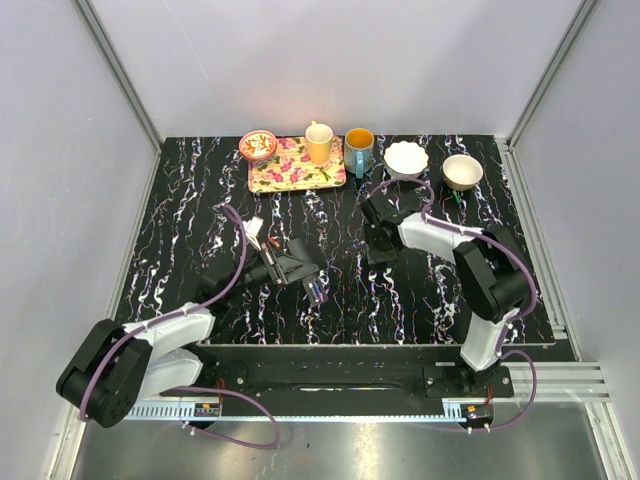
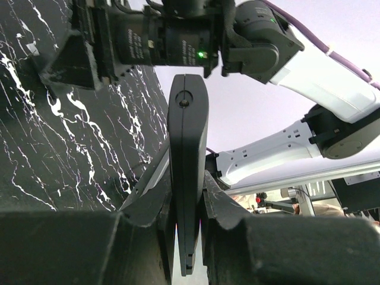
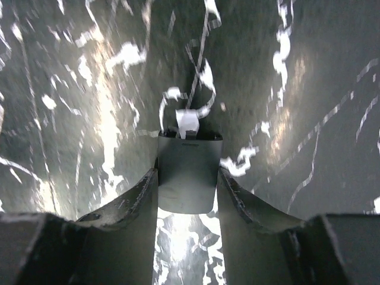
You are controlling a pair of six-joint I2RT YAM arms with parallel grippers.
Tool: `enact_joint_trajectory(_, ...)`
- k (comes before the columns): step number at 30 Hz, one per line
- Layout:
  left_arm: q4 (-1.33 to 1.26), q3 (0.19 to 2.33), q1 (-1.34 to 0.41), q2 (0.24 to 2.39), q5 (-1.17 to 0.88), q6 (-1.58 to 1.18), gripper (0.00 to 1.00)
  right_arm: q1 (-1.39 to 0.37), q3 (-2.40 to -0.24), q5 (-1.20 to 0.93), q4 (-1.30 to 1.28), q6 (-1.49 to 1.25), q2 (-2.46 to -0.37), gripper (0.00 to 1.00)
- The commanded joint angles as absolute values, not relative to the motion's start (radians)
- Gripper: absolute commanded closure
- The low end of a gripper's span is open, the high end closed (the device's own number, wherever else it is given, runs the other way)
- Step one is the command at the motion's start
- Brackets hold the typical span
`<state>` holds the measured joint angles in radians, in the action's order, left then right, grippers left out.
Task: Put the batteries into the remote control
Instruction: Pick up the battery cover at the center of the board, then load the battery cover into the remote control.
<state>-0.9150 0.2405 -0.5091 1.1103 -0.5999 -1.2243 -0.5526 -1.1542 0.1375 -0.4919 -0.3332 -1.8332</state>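
My left gripper (image 2: 187, 185) is shut on the slim black remote control (image 2: 187, 148), which I see edge-on, standing up between the fingers. In the top view the left gripper (image 1: 292, 266) is at the table's left-middle. The bluish-purple batteries (image 1: 317, 291) are in the remote it holds. My right gripper (image 3: 187, 178) is shut on a small flat dark plate (image 3: 188, 172) with a clip at its far end, held close over the marbled table. In the top view the right gripper (image 1: 379, 243) is right of centre.
Along the back edge stand a floral tray (image 1: 290, 172), a small red-rimmed bowl (image 1: 258, 146), a yellow mug (image 1: 319, 143), a teal mug (image 1: 359, 150), a white bowl (image 1: 406, 158) and a tan bowl (image 1: 462, 172). The right arm (image 2: 249, 35) is just beyond the remote.
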Motion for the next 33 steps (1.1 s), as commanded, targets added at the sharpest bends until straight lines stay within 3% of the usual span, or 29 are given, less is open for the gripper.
enact_joint_trajectory(1,-0.992,0.298,-0.505,1.149,-0.592,-1.224,1.0,-0.551,-1.146,0.103,-0.63,-0.354,-1.696,0.84)
enact_joint_trajectory(12,-1.11,0.42,-0.534,1.339,-0.528,-1.265,1.0,-0.642,-1.282,0.031,-0.978,-0.361,-1.338,0.94)
enact_joint_trajectory(19,-1.216,0.477,-0.6,1.497,-0.488,-1.319,1.0,-0.843,-1.495,0.084,-1.198,-0.353,-1.394,1.0)
enact_joint_trajectory(33,-1.356,0.502,-0.64,1.643,-0.423,-1.445,1.0,-0.911,-1.598,0.067,-1.255,-0.339,-1.505,1.0)
